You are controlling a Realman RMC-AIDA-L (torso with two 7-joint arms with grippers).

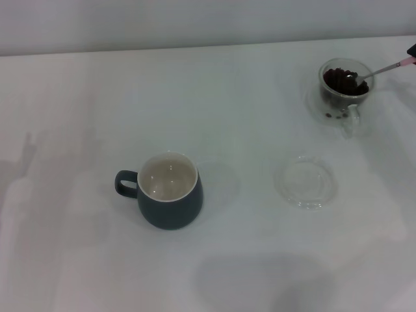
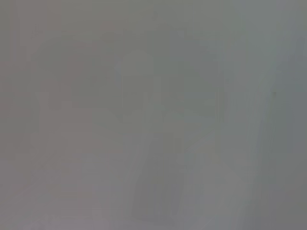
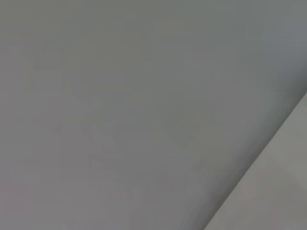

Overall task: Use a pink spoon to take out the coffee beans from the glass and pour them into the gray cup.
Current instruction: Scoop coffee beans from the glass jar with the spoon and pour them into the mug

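Right gripper (image 1: pixel 412 51) at far-right edge; pink spoon (image 1: pixel 377 70) bowl in glass (image 1: pixel 344 86).

No words, labels, brand marks, numbers or signs can be read in any of the views. The gray cup (image 1: pixel 170 192), the glass (image 1: pixel 343 88), the pink spoon (image 1: pixel 380 70) and the bench (image 1: pixel 78 117) all show plain, unmarked surfaces, and both wrist views show only blank gray.
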